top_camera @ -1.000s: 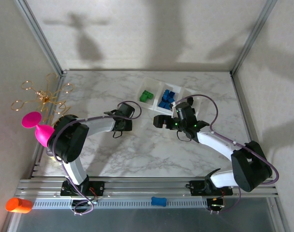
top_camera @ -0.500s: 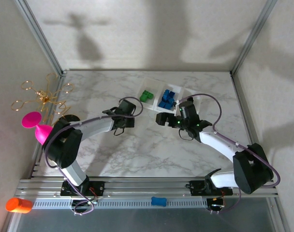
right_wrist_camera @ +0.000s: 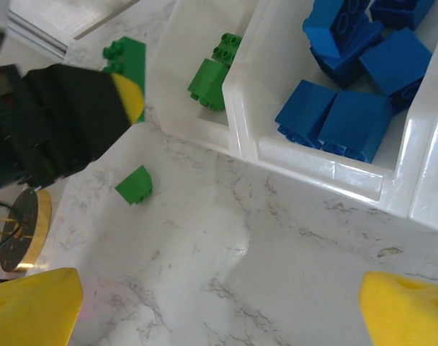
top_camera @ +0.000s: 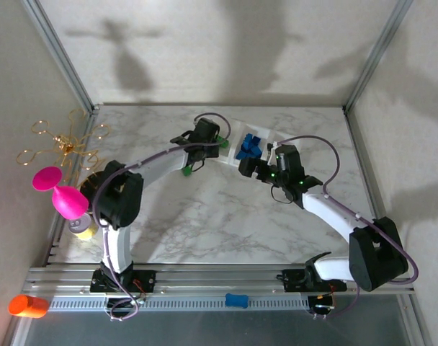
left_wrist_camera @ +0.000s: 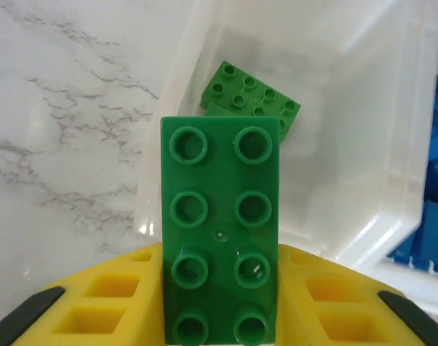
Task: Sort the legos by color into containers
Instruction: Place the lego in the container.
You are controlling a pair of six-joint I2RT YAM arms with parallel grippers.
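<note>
Seen from above, the left gripper (top_camera: 217,139) covers one end of the white tray (top_camera: 263,135). The dark green brick (left_wrist_camera: 220,216) runs off the bottom edge, hiding part of a lighter green brick (left_wrist_camera: 256,95). The right gripper (right_wrist_camera: 219,313) has its yellow fingertips (right_wrist_camera: 32,306) cropped.

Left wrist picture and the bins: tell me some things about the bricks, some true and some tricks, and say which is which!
1. The left gripper holds a green brick. True.
2. The bin in front of it has black bricks inside. False: it has green bricks.
3. One loose brick, green, lies on the table outside the bins. True.
4. The blue bricks are in the next bin. True.
5. The right gripper holds a blue brick. False: it is open and holds nothing.
</note>
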